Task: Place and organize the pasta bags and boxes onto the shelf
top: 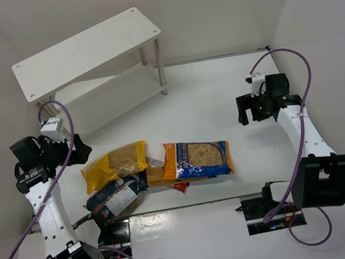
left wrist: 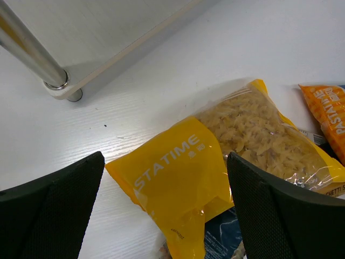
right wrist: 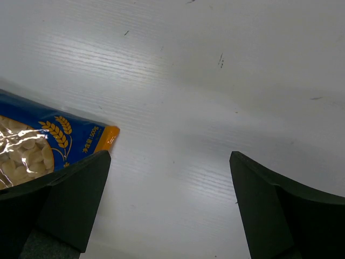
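Observation:
The white two-tier shelf (top: 87, 47) stands at the far left. A yellow bag (top: 115, 163) of tan pasta, a dark blue-black bag (top: 114, 198) and a blue bag with orange ends (top: 197, 158) lie together at the table's middle front. A strip of the yellow-orange carton (top: 158, 173) shows between and under them. My left gripper (top: 80, 149) is open and empty, just left of the yellow bag; in the left wrist view the yellow bag (left wrist: 178, 172) lies between its fingers (left wrist: 164, 156). My right gripper (top: 243, 110) is open and empty, right of the blue bag (right wrist: 38, 145).
The shelf's lower board (left wrist: 97, 32) and a silver leg (left wrist: 32, 54) stand close behind the yellow bag. White walls close in the table at the back and both sides. The arm bases and cables sit at the front edge.

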